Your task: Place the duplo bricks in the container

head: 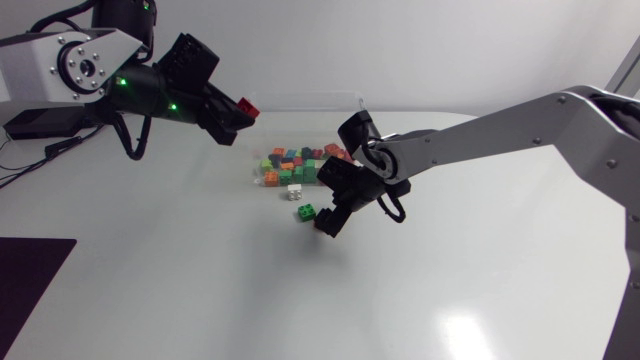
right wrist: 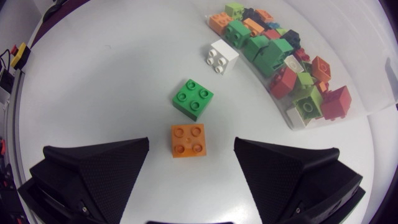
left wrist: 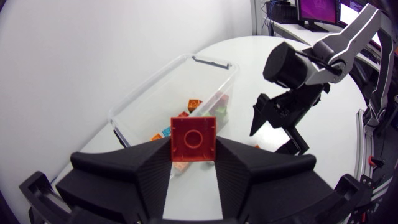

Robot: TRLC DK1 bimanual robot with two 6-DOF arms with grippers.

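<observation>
Left gripper (head: 240,110) is up off the table at the far left, fingers closed from both sides on a red brick (head: 248,105). From its own wrist camera the brick (left wrist: 194,137) sits square between the fingers, hollow underside facing the lens. The clear box (left wrist: 149,84) lies beyond it. I can't quite tell whether the brick hangs over the box or just short of its near end.

The box holds a heap of bricks (head: 295,163) in red, green, orange and white.

Right gripper (head: 328,220) is low over the table (head: 450,280), just near of the box. Its fingers are spread wide with an orange brick (right wrist: 188,139) lying flat between them. Neither finger touches it, so it has hold of nothing.

Just beyond the orange brick is a green brick (right wrist: 193,98). Farther on, a white brick (right wrist: 222,56) sits just beside the box wall.

The surface is plain white and glossy, with a bright patch of glare (head: 462,325) near the front edge on the right.
</observation>
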